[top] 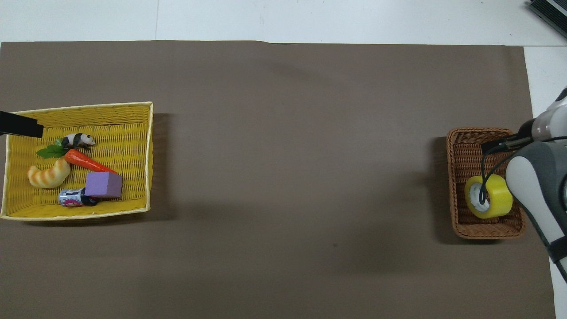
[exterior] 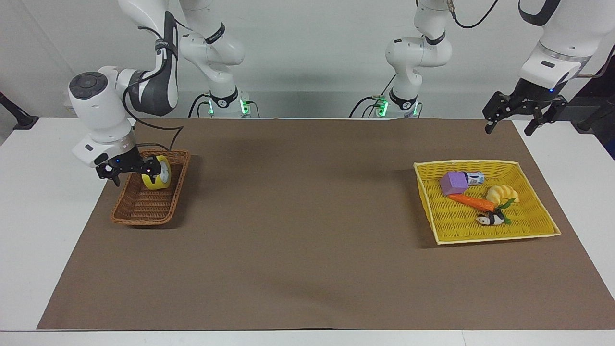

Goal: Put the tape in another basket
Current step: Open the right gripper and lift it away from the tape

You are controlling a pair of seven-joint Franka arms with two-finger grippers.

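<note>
Right gripper [exterior: 129,171]: jaws wide, holding nothing, over the wicker basket's [exterior: 144,211] rim nearest the right arm's end of the table.
Tape [exterior: 157,175]: on edge inside that basket, at its end nearer the robots, just beside the gripper.
Left gripper [exterior: 520,117]: jaws wide, empty; arm waits above the table's edge.
Yellow basket [exterior: 449,235]: holds small toys.

The right arm is bending down from its base, its wrist pointing downward, and the right gripper [exterior: 130,171] is hanging low with its jaws spread apart, gripping nothing. The left arm is waiting, raised at its own end of the tabletop, the left gripper [exterior: 511,128] pointing down, jaws spread and empty.
</note>
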